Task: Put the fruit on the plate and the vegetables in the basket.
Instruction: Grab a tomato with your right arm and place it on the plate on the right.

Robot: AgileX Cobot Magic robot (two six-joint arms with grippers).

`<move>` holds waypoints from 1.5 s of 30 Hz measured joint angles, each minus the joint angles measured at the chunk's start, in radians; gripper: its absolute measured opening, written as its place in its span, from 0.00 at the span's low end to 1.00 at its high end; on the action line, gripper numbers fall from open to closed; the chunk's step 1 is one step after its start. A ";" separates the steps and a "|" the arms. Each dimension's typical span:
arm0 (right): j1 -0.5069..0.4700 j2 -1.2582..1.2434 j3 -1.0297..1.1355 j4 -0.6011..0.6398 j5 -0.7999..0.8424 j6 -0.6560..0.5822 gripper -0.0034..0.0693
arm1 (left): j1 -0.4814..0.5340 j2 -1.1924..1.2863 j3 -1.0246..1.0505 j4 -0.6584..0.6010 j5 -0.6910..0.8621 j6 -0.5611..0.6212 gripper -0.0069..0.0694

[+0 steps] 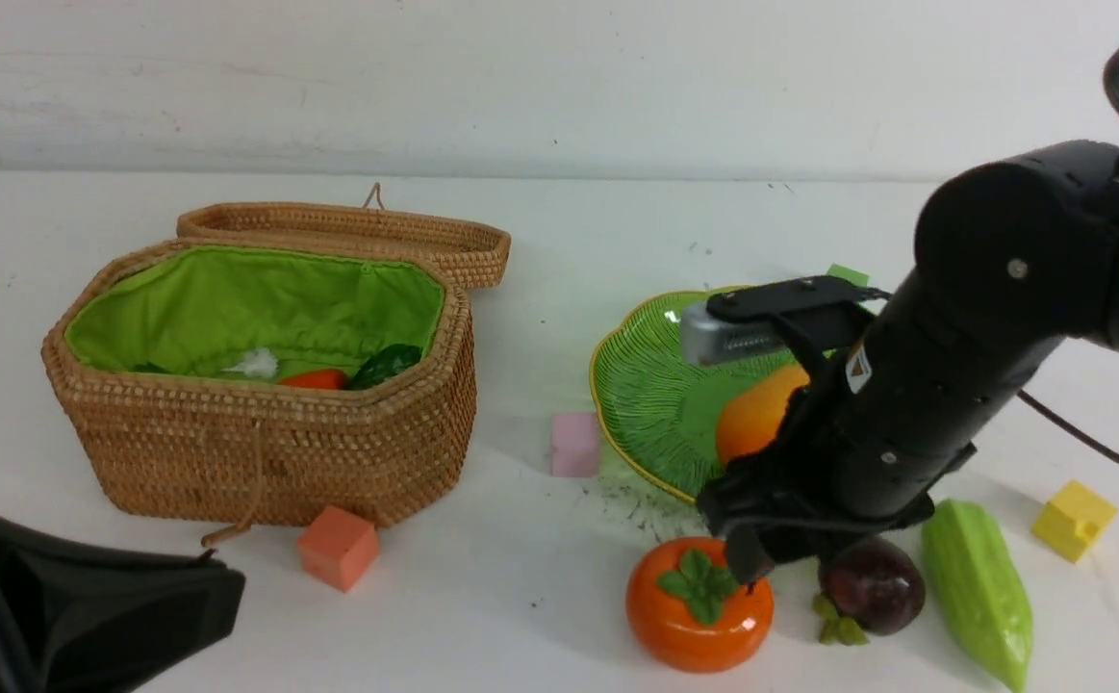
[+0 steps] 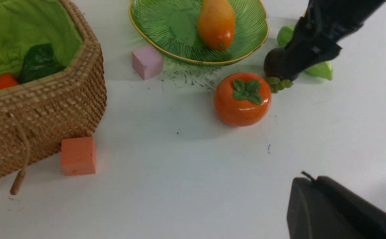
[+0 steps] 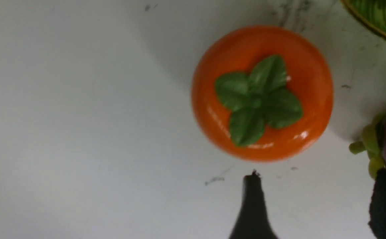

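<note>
Mango [image 1: 756, 414] on its side on the green plate [image 1: 650, 395], half hidden in the front view behind the right arm [image 1: 963, 366]. Persimmon [image 1: 699, 606] upright on the white surface [image 1: 521, 597] just in front of the plate, leaf cap up. Dark mangosteen [image 1: 875, 587] just to its right, also on the surface, green stalk leaves at its near side. Bitter gourd [image 1: 978, 587] further right beside the mangosteen, flat on the surface, pointed end toward the near edge.

Right pincer [image 1: 795, 563] well above the gap between persimmon and mangosteen, spread wide, gripping nothing. One fingertip [image 3: 252, 199] above the persimmon's side but apart from it, the other above the mangosteen, contact impossible to tell.

Basket [image 1: 270, 452] well to the left, lid [image 1: 357, 231] thrown back, green lining exposed. Inside, carrot [image 1: 314, 379] with dark leaves and white radish [image 1: 253, 363] side by side.

Left pincer [image 1: 165, 597] at the near left corner, only a dark wedge in view, spread impossible to tell.

Pink cube [image 1: 574, 445] just beside the plate's left rim, orange cube [image 1: 338, 547] just beside the basket's front, yellow cube [image 1: 1074, 520] out to the right past the gourd.
</note>
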 joint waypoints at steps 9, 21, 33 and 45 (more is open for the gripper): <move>-0.031 0.141 -0.001 0.118 -0.088 0.042 0.82 | 0.000 0.000 0.000 -0.007 0.000 0.000 0.07; -0.032 0.201 -0.012 0.124 -0.087 0.089 0.82 | 0.000 0.000 0.000 -0.030 0.007 0.000 0.07; -0.032 0.235 -0.024 0.171 -0.084 0.073 0.82 | 0.000 0.000 0.000 -0.041 0.009 0.000 0.07; -0.035 0.252 -0.030 0.192 -0.104 0.014 0.71 | 0.000 0.000 0.000 -0.051 0.010 0.000 0.07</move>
